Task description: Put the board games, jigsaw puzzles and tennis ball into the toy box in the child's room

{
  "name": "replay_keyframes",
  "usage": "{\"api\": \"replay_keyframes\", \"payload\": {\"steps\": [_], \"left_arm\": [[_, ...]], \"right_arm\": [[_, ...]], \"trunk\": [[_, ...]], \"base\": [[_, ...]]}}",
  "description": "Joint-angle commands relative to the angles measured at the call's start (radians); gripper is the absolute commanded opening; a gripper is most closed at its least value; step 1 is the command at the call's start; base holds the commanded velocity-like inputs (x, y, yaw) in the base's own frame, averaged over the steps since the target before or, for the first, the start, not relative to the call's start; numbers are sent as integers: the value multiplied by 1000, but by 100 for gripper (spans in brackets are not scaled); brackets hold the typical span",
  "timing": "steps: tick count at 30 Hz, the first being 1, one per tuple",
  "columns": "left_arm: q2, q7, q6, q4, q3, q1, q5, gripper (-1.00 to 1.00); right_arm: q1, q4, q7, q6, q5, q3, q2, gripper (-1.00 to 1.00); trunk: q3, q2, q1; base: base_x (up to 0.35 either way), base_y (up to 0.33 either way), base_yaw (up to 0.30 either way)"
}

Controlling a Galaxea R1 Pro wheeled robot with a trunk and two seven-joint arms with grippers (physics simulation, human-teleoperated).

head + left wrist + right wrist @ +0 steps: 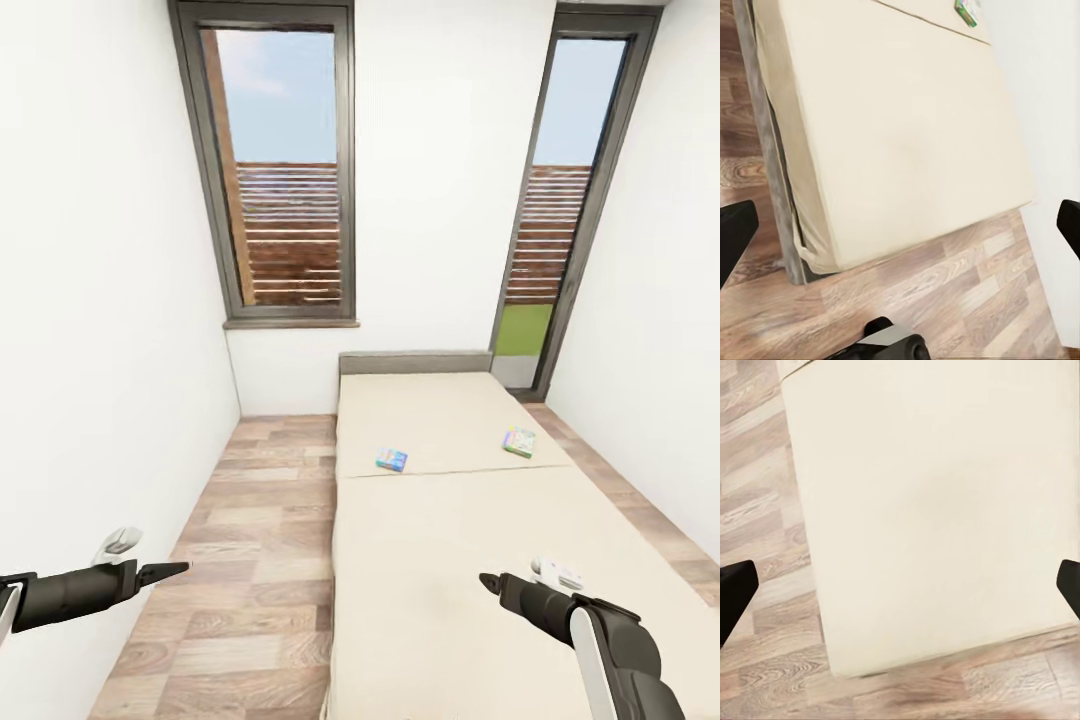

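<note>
Two board games lie on the bed (470, 560) near the seam between its two cream pads: a blue one (391, 460) towards the left, and a pale green colourful one (519, 442) towards the right edge. A green-edged game box (967, 10) also shows in the left wrist view, just past the seam. My left gripper (170, 572) hangs open over the wood floor left of the bed, holding nothing. Over the near pad, my right gripper (492, 582) is open and empty too. The table, toy box, jigsaw puzzles and tennis ball are out of view.
White walls close in on both sides. A strip of wood-plank floor (250, 520) runs along the bed's left, and a narrower strip (640, 510) along its right. A grey headboard (415, 362) and two tall windows (285, 170) stand at the far wall.
</note>
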Motion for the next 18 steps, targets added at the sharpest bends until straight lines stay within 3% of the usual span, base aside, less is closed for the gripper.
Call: {"api": "replay_keyframes", "payload": {"steps": [1,18], "left_arm": [[0,-4,9,0,1,-1,-1,100],[0,-4,9,0,1,-1,-1,100]], "right_arm": [[-1,-1,2,5,-4,-2,1,100],[-1,-1,2,5,-4,-2,3,100]], "trunk": [[-2,-2,1],[-2,-2,1]], "base": [[1,162,-279],[1,53,-279]]}}
